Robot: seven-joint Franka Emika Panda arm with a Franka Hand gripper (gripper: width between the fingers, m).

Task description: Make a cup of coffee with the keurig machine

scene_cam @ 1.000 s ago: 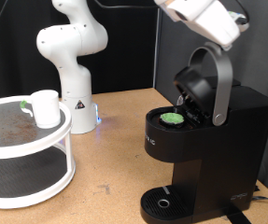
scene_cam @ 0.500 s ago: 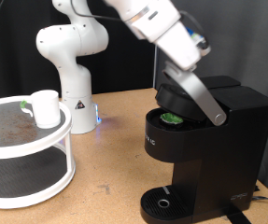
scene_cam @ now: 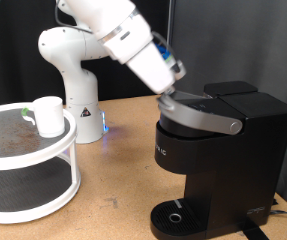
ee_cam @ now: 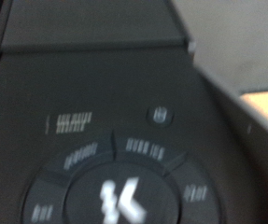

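The black keurig machine stands at the exterior view's right, its lid down and its silver-grey handle lying almost flat. The gripper is at the handle's left end, pressed against it; its fingers are hidden by the hand. The wrist view is filled by the machine's top with the round button panel and the K logo, blurred. The white cup stands on the top shelf of the round white stand at the left, far from the gripper. No pod shows; the brew chamber is covered.
The white robot arm's base stands at the back, with a blue light at its foot. The wooden table lies between stand and machine. The machine's round drip base has nothing on it.
The arm swung down and left, pushing the handle from raised to nearly flat. The lid closed over the green-topped pod, which no longer shows.
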